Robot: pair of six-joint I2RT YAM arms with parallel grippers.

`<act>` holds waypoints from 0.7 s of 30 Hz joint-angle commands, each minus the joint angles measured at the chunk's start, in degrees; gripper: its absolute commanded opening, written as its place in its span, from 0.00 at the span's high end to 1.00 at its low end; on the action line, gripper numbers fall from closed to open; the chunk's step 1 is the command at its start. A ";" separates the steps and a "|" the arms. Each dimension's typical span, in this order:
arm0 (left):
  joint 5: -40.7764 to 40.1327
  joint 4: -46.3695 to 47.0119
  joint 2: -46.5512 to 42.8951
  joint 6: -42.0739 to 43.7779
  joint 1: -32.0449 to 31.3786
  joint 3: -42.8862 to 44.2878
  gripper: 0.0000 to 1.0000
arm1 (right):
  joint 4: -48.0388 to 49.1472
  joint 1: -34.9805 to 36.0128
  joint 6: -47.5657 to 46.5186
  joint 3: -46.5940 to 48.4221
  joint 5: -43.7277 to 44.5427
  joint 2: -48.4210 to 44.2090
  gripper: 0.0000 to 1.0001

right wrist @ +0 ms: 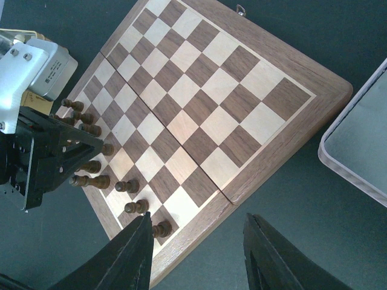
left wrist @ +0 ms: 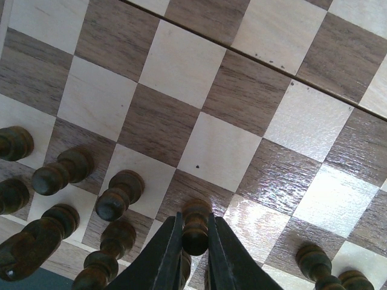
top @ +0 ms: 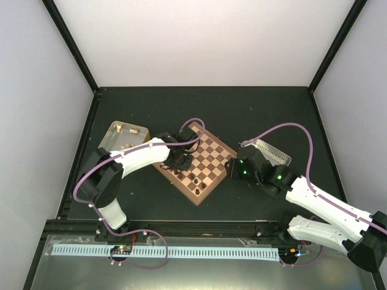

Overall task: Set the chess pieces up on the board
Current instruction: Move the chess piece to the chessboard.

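Your left end effector (left wrist: 195, 232) is closed on one small dark brown turned-wood pawn (left wrist: 196, 210). Its two black fingers press the pawn's sides, and the pawn stands upright with its long axis running straight up between them. You cannot see its foot in the wrist view, so you cannot tell whether it rests on the square below. This grip sits at the near-left edge of the square wooden chessboard with tan and brown checks (top: 211, 158). The other dark brown wooden chess pieces (left wrist: 118, 196) crowd that same edge, several of them just beside the held pawn on its left and another pair (left wrist: 314, 261) to its right. Any move away probably has to follow the pawn's own axis, straight up, since a sideways drift looks likely to topple a neighbour. Your right end effector (right wrist: 198, 217) hangs with its fingers apart and nothing between them, over the dark worktop (top: 254, 115) off the board's opposite edge. It is well apart from the pieces, so the left arm is plainly the nearer one.
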 commanded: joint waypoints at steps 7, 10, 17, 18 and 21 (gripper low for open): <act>-0.45 -2.69 -0.16 1.08 0.07 5.03 0.70 | -0.50 -0.30 0.42 0.84 1.88 -1.44 0.57; -0.91 -3.22 -1.02 1.33 0.09 6.62 0.66 | -1.81 -0.33 0.51 1.33 3.38 -1.94 0.57; -1.23 -2.69 -8.81 2.16 0.07 7.91 0.63 | -5.73 -3.58 -0.19 1.89 6.95 -2.94 0.57; -1.22 -2.02 -10.81 2.42 0.07 7.55 0.63 | -6.36 -5.20 -0.66 1.87 6.70 -2.84 0.57; -1.11 1.17 -18.10 3.30 0.04 5.03 0.60 | -7.27 -10.58 -2.54 0.86 6.72 -2.20 0.54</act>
